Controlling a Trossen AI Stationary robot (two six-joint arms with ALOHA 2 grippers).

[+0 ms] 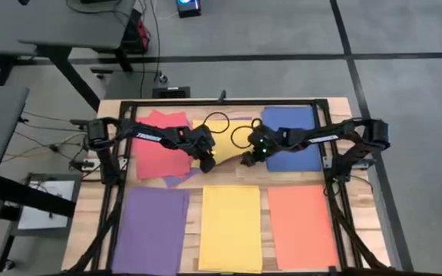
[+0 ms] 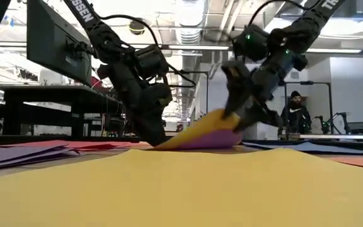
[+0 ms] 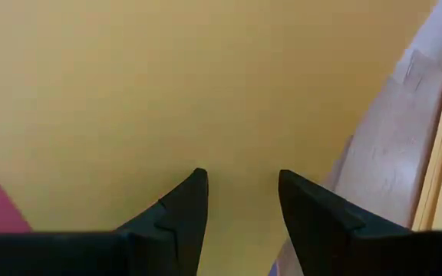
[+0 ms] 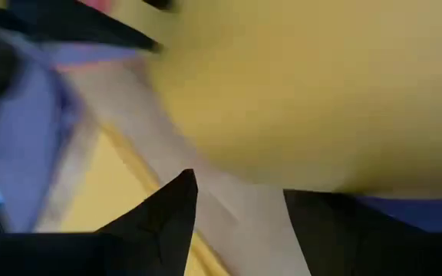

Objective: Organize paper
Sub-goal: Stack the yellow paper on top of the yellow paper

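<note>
Coloured paper lies in two rows. Red sheets [image 1: 158, 147], a yellow sheet [image 1: 225, 132] and a blue sheet [image 1: 291, 138] make the far row. Purple [image 1: 152, 230], yellow [image 1: 230, 228] and orange [image 1: 301, 226] sheets make the near row. My left gripper [image 1: 206, 162] is open, its tips down on the far yellow sheet [image 3: 206, 84]. My right gripper [image 1: 247, 159] is open at that sheet's near right part, which curves up off the table [image 2: 200, 129] above a purple sheet [image 2: 210, 141]. My left gripper stands with its open fingertips [image 3: 198, 184] on the far yellow sheet's near left part [image 2: 162, 144], coming from above and slanting. That part lies flat on the table under them. My right gripper touches the yellow sheet's raised near edge [image 2: 222, 116] with its open fingers [image 2: 235, 101], which slant down from the right. Whether a finger reaches under the edge I cannot tell. The sheet bows upward from the left gripper's tips to this edge.
A black frame [image 1: 221, 103] runs around the table's far and side edges. Bare wood [image 1: 194, 184] shows between the two rows. Behind the table are desks [image 2: 49, 91] and a person [image 2: 295, 113] standing far off.
</note>
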